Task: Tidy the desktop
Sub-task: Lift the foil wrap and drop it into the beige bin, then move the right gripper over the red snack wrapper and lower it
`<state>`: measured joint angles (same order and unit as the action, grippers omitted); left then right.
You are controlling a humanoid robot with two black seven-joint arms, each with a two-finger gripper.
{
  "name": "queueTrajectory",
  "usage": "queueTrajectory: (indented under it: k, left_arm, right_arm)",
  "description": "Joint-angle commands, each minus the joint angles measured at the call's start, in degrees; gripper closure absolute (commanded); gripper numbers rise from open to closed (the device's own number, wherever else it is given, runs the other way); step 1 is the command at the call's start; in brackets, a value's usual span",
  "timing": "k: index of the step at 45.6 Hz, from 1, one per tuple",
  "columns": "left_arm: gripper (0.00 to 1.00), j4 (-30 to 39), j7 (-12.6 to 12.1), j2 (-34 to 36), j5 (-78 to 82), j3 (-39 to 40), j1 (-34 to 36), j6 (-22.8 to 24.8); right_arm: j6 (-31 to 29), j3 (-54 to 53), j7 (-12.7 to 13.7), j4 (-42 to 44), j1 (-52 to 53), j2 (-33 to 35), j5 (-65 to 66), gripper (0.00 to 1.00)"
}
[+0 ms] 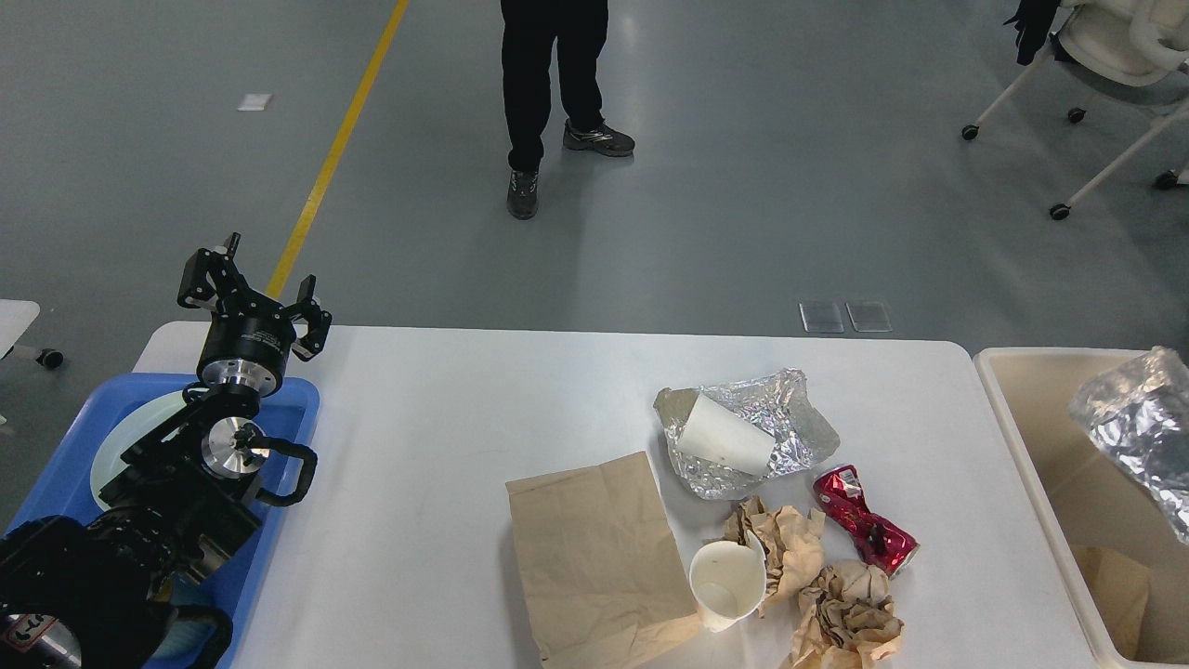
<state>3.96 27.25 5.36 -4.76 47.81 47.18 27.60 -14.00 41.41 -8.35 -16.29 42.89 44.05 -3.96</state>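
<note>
The white desktop (418, 446) carries litter on its right half. A flat brown paper bag (594, 548) lies near the front. Behind it is crumpled silver foil (799, 409) with a white paper cup (725, 437) lying on its side on it. A crushed red can (864, 530), an upright white paper cup (727, 585) and two wads of crumpled brown paper (790, 544) (850, 618) sit near the front right. My left gripper (253, 293) is open and empty, raised over the far left corner, well apart from the litter. My right gripper is out of view.
A blue tray (293, 400) with a pale plate (116, 455) sits at the left edge under my left arm. A beige bin (1022, 418) stands right of the table, with brown paper (1115, 595) in it and foil in the air above it. A person (548, 93) stands beyond the table.
</note>
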Motion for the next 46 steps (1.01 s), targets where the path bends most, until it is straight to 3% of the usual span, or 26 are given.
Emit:
queueTrajectory:
  k: [1, 9, 14, 25, 31, 33, 46]
  left_arm:
    - [0.04, 0.0, 0.0, 0.0, 0.02, 0.0, 0.02, 0.0]
    - [0.04, 0.0, 0.0, 0.0, 0.02, 0.0, 0.02, 0.0]
    - [0.04, 0.0, 0.0, 0.0, 0.02, 0.0, 0.02, 0.0]
    - [0.04, 0.0, 0.0, 0.0, 0.02, 0.0, -0.07, 0.0]
    - [0.04, 0.0, 0.0, 0.0, 0.02, 0.0, -0.07, 0.0]
    - [0.04, 0.0, 0.0, 0.0, 0.02, 0.0, 0.02, 0.0]
    - [0.04, 0.0, 0.0, 0.0, -0.07, 0.0, -0.07, 0.0]
  right_arm:
    - [0.55, 0.25, -0.08, -0.14, -0.96, -1.15, 0.0, 0.0]
    - [0.38, 0.52, -0.09, -0.58, 1.05, -3.96, 0.18, 0.0]
    - [0.29, 2.09, -0.09, -0.93, 8.51, -6.51, 1.58, 0.0]
    - [-3.84, 22.3, 0.0, -1.55, 27.06, -21.0, 7.21, 0.0]
    - [-11.12, 28.02, 0.0, -5.4, 35.41, -27.42, 7.47, 0.0]
    - [-16.03, 28.73, -0.08, -9.6, 40.75, -29.27, 7.74, 0.0]
    - [-33.28, 27.59, -0.17, -32.12, 65.29, -31.12, 7.21, 0.0]
